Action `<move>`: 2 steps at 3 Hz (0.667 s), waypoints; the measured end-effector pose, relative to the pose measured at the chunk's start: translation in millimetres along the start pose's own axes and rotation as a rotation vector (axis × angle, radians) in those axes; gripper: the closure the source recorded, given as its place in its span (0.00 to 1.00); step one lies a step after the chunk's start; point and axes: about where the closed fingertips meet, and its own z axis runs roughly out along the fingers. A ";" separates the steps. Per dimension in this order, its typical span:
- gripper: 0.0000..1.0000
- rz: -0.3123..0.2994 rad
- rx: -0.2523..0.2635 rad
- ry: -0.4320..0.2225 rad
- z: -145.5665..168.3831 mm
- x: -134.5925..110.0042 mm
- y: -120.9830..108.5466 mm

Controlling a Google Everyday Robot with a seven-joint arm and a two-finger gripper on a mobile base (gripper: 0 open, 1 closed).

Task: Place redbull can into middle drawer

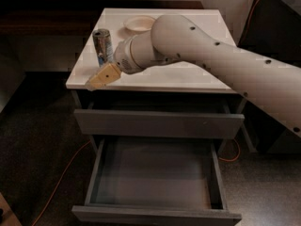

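The big white arm reaches in from the right across the table [188,83], its gripper [103,76] angled down over the front-left edge, the tan fingers spread wide open, holding nothing. The redbull can [102,46], label unreadable, stands upright just behind the fingers, apart from them. The middle drawer [155,215] lies pulled open well below them.
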 end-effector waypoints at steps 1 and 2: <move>0.00 0.007 0.029 -0.021 7.5 -17.2 -29.7; 0.00 0.023 0.052 -0.048 15.0 -32.2 -58.4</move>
